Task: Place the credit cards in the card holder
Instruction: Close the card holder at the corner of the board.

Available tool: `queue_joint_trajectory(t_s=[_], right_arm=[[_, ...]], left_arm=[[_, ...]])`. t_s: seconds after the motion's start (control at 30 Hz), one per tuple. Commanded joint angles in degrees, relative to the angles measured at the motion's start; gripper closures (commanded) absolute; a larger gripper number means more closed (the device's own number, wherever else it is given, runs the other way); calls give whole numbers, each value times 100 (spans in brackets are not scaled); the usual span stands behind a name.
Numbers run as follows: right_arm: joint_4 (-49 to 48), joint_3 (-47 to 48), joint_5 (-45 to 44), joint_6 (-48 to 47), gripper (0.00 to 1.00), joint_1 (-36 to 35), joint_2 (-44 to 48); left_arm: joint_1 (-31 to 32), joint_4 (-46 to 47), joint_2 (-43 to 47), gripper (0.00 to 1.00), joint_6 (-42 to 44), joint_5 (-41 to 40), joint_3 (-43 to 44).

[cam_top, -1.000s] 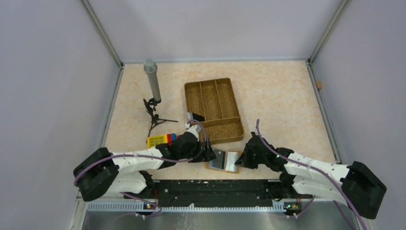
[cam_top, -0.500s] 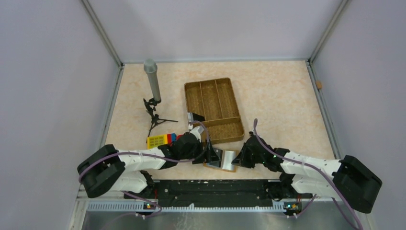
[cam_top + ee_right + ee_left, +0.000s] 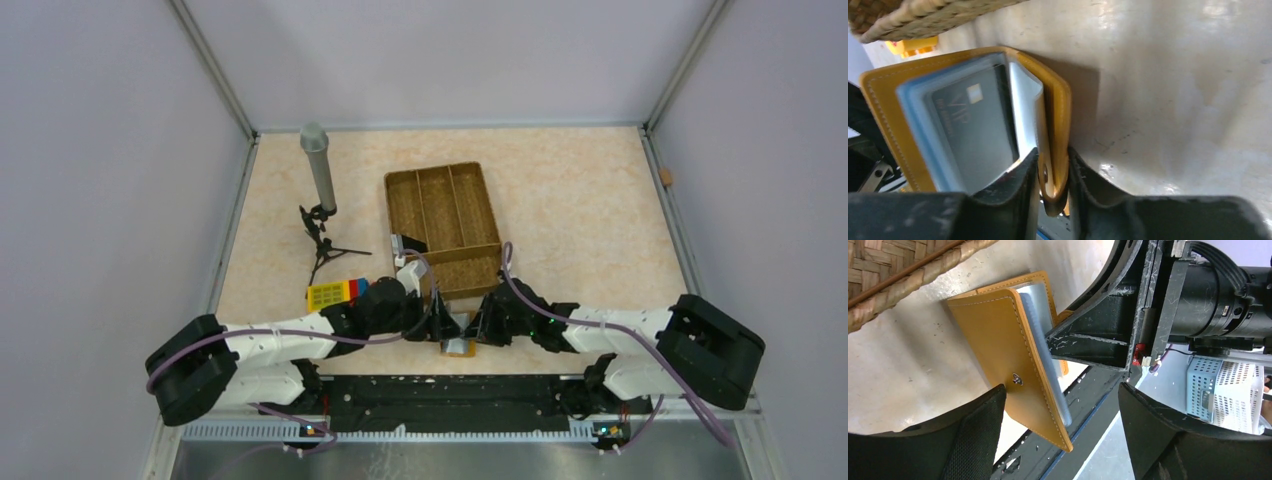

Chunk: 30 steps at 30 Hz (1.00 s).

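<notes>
Top view: L gripper & R gripper are seen tip to tip at the card holder, near the table's near edge, woven tray just beyond.

L wrist view: L jaws are held wide apart, nothing gripped; the half-folded holder, stud outward, is partly between them.

R wrist view: one tan flap is pinched by the R fingers; a dark card is seated in the blue pocket.

Step is judged as folding shut; next, flaps must be pressed together till the snap is met, w/o the card being dislodged.
</notes>
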<state>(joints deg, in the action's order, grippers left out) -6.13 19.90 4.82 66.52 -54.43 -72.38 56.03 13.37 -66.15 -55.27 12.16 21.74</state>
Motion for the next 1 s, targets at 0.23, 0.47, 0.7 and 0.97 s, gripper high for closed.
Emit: queue_joint_trajectory(t_s=[0.23,0.47,0.7,0.97], right_arm=[[1502,101,-897,6,45,-69,1138],[2462,-23,-1484,278,37,-68,2187],[2532,-143,-1554,169,31,-39,2822],[993,-515,-666,-198,27,-36,2627]], left_arm=[[226,706,-356,17,247,109,420],[339,835,-768,17,336,166,805],[491,1155,-1310,17,367,312,984],[489,291,-714,14,573,-484,876]])
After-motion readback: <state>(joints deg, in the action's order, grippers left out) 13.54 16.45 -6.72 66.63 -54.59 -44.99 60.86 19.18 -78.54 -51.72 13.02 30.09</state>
